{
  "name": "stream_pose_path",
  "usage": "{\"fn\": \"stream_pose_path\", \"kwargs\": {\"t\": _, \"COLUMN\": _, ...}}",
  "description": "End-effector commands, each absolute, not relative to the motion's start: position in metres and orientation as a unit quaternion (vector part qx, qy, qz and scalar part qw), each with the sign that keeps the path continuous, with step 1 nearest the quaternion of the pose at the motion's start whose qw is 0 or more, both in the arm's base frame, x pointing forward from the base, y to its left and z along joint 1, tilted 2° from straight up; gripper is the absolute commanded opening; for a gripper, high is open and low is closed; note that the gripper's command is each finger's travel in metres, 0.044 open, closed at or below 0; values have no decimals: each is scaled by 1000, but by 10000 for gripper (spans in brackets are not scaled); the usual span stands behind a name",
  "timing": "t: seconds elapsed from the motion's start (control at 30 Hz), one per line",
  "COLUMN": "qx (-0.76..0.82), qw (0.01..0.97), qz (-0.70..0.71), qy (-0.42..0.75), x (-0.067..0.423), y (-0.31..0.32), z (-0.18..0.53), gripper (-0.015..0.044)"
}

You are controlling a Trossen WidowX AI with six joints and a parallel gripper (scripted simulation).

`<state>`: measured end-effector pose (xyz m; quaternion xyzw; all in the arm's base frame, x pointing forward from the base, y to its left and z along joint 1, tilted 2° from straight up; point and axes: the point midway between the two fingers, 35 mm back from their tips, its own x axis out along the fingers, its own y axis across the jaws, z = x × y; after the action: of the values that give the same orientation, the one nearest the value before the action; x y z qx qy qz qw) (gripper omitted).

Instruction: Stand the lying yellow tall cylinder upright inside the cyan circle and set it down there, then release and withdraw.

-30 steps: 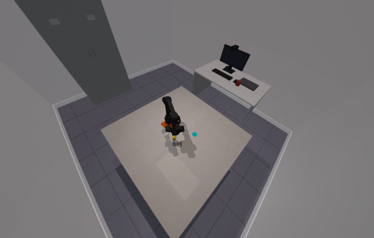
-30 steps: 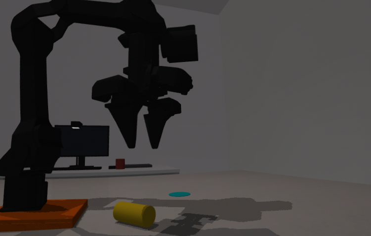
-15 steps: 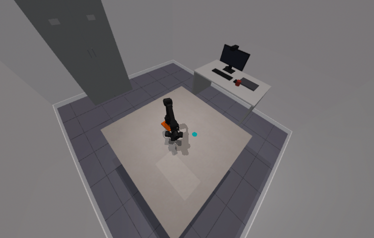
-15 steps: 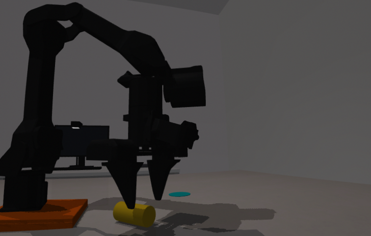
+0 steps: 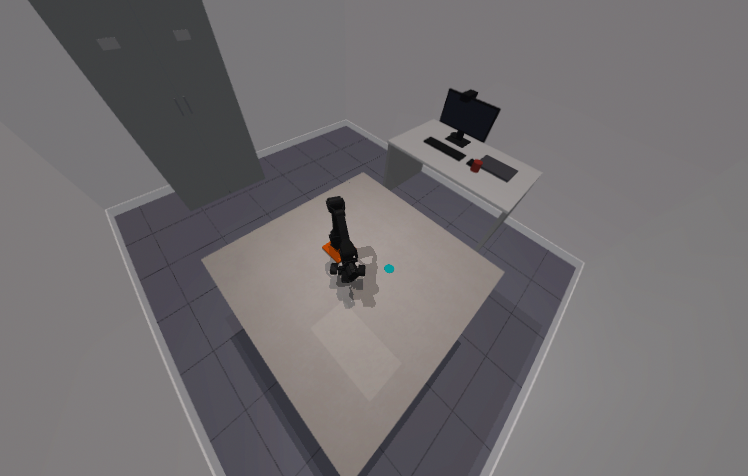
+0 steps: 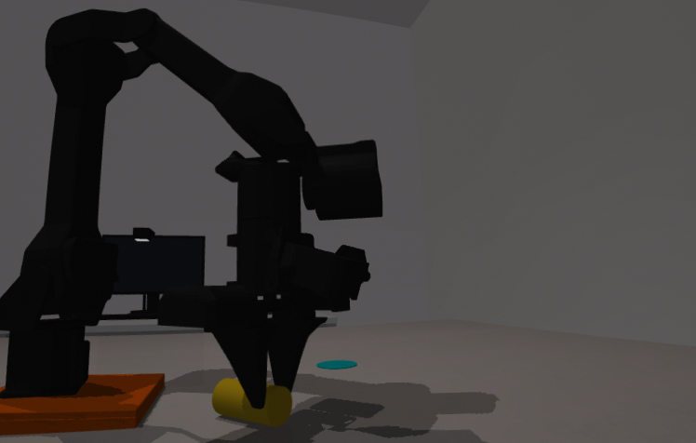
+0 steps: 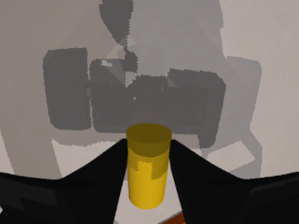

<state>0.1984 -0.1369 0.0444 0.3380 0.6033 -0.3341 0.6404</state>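
The yellow tall cylinder (image 6: pixel 226 397) (image 7: pixel 147 188) lies on its side on the table, near the robot's base. My gripper (image 6: pixel 271 397) (image 7: pixel 149 145) points down and is shut on it, one finger against each side, toward the end away from the base. In the top view the arm hides the cylinder. The flat cyan circle (image 5: pixel 388 268) (image 6: pixel 337 364) lies on the table, apart from the cylinder, with nothing standing on it. It is not in the wrist view.
The orange base plate (image 5: pixel 331 251) (image 6: pixel 147 405) is close to the cylinder's other end. A desk (image 5: pixel 412 142) with a monitor (image 5: pixel 470 115) (image 6: pixel 160 264), a keyboard and a red mug (image 5: pixel 476 165) stands beyond the table, and a tall grey cabinet (image 5: pixel 146 106) stands against the wall.
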Motion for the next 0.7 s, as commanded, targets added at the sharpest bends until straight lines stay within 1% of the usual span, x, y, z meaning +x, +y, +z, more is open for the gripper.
{"fn": "stream_pose_path", "kwargs": {"t": 0.0, "qx": 338, "qw": 644, "qz": -331, "qy": 601, "x": 200, "y": -136, "z": 44, "gripper": 105}}
{"fn": "stream_pose_path", "kwargs": {"t": 0.17, "qx": 327, "qw": 664, "qz": -322, "qy": 590, "x": 208, "y": -137, "z": 49, "gripper": 105}}
{"fn": "stream_pose_path", "kwargs": {"t": 0.67, "qx": 330, "qw": 659, "qz": -325, "qy": 593, "x": 208, "y": -138, "z": 69, "gripper": 105}}
